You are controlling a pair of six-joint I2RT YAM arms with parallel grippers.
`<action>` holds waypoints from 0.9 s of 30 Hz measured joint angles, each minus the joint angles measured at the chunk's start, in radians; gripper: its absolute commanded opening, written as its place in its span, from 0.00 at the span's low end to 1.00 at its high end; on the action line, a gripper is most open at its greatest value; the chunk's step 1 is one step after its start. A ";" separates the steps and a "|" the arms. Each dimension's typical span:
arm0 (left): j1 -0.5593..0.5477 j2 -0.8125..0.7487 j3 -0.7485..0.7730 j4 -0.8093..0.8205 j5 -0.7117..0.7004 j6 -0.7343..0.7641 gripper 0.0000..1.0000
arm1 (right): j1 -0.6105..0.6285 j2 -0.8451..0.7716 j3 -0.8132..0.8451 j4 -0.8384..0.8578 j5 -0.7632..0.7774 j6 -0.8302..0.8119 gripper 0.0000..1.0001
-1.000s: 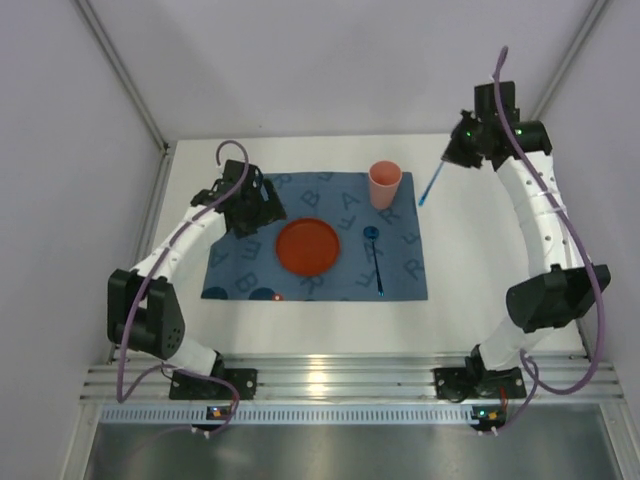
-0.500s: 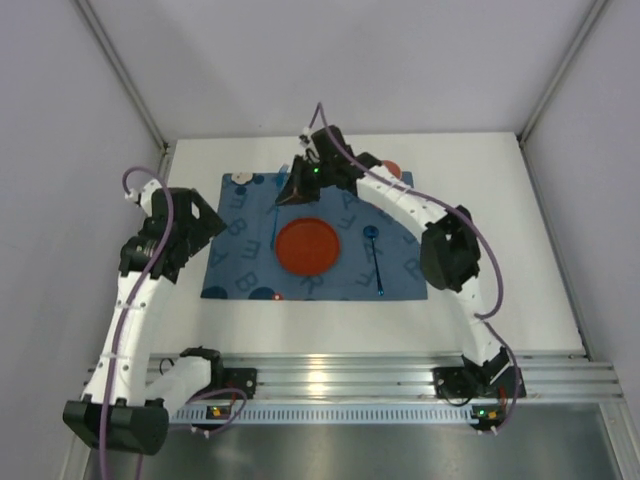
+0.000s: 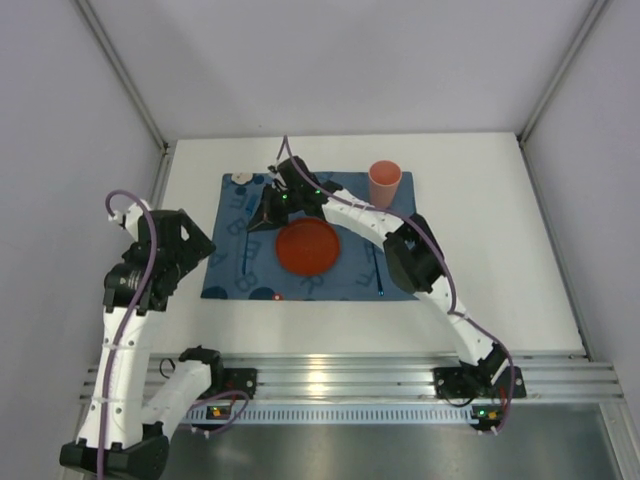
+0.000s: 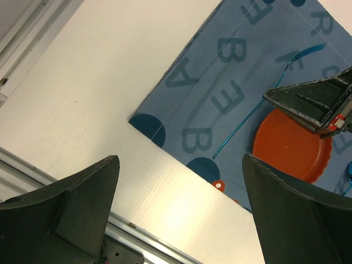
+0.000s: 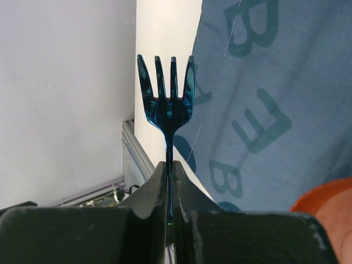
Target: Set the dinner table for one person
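Our right tool (image 5: 170, 165) pinches the blue plastic fork (image 5: 166, 104) over the lettered dark blue cloth placemat (image 5: 264, 82). Our left tool (image 4: 179, 165) gapes wide over the large white matte tabletop (image 4: 93, 110).

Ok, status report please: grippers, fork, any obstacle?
Left gripper open, empty. Right gripper shut on blue fork, above placemat, left of red plate. Nothing blocking.

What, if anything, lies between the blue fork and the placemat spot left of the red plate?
Nothing visible. The right tool grips the blue fork over a bare stretch of placemat just left of the red plate.
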 measured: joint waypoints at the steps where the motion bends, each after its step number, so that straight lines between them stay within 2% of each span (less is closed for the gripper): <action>1: 0.000 -0.009 0.000 -0.010 -0.004 0.003 0.98 | 0.000 0.004 0.000 0.012 0.005 0.000 0.00; 3: 0.000 -0.023 0.002 -0.025 -0.009 0.011 0.98 | -0.001 0.017 0.001 0.026 0.019 0.000 0.00; 5: 0.000 -0.029 0.004 -0.036 -0.010 0.016 0.98 | -0.002 0.035 0.002 0.030 0.035 0.000 0.06; 6: 0.000 -0.029 0.005 -0.042 -0.008 0.019 0.98 | -0.003 0.046 0.002 0.030 0.043 0.000 0.12; 7: 0.000 -0.029 0.005 -0.045 -0.006 0.021 0.98 | -0.004 0.060 0.003 0.030 0.051 0.000 0.29; 10: 0.000 -0.029 0.005 -0.054 0.008 0.028 0.98 | -0.006 0.093 0.003 0.026 0.077 -0.008 0.45; 13: 0.000 -0.030 0.005 -0.057 0.022 0.041 0.98 | -0.006 0.104 0.003 0.016 0.096 -0.019 0.54; 22: -0.001 -0.035 -0.063 -0.042 0.106 0.067 0.98 | -0.003 0.043 0.004 0.011 0.103 -0.050 0.66; 24: -0.004 -0.034 -0.068 -0.043 0.118 0.069 0.98 | 0.000 -0.037 -0.030 0.013 0.103 -0.081 0.67; 27: -0.013 -0.035 -0.068 -0.032 0.132 0.071 0.98 | 0.006 -0.275 -0.149 -0.035 0.151 -0.175 0.71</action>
